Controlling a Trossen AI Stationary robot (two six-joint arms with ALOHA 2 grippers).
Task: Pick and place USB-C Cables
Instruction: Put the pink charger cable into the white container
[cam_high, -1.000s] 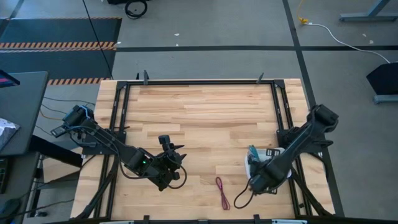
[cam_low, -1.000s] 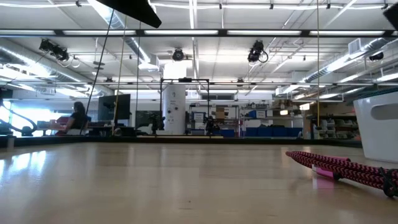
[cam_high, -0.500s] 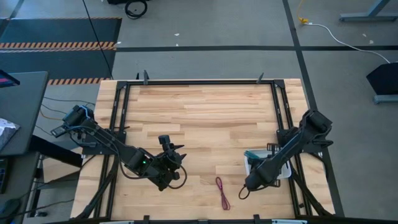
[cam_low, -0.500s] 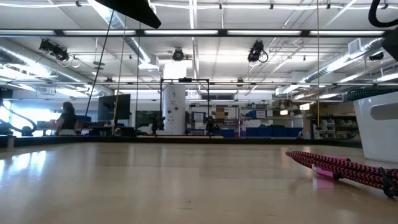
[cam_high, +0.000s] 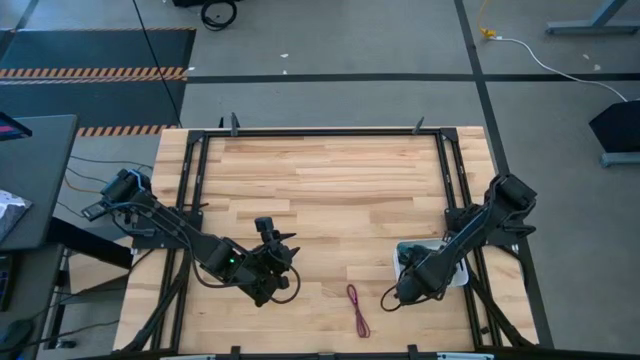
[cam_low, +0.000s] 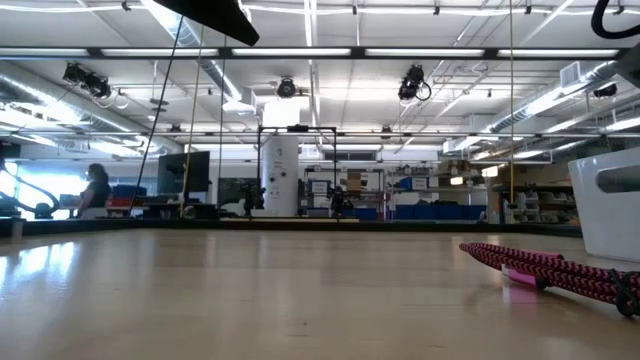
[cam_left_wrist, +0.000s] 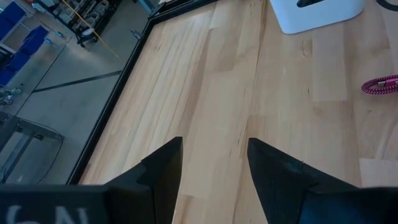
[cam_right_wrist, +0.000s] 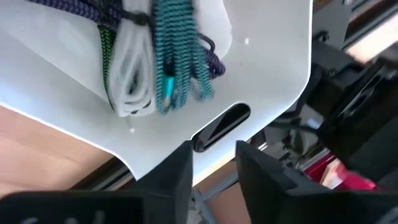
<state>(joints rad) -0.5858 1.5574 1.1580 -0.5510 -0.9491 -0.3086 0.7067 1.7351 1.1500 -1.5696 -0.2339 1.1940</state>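
A maroon USB-C cable (cam_high: 357, 310) lies flat on the wood near the table's near edge; it also shows in the low view (cam_low: 550, 268) and the left wrist view (cam_left_wrist: 380, 84). In the white bin (cam_high: 452, 272), the right wrist view shows a teal bundle (cam_right_wrist: 177, 56), a pale grey one (cam_right_wrist: 134, 74), a green one (cam_right_wrist: 107, 43) and a purple one (cam_right_wrist: 81, 9) lying on its floor. My right gripper (cam_right_wrist: 213, 152) hangs open above the bin's right end, holding nothing. My left gripper (cam_left_wrist: 214, 168) waits open over bare wood (cam_high: 278, 252), left of the maroon cable.
The bin (cam_low: 612, 200) stands by the table's right edge, with a handle slot (cam_right_wrist: 221, 124) in its wall. A black frame (cam_high: 320, 132) runs round the table. Bare wood lies between the two arms and toward the far edge.
The teal bundle, which showed above the bin's rim half a second ago, has dropped into the bin and lies with the others. My right arm has shifted a little over the bin. My left arm has kept still.
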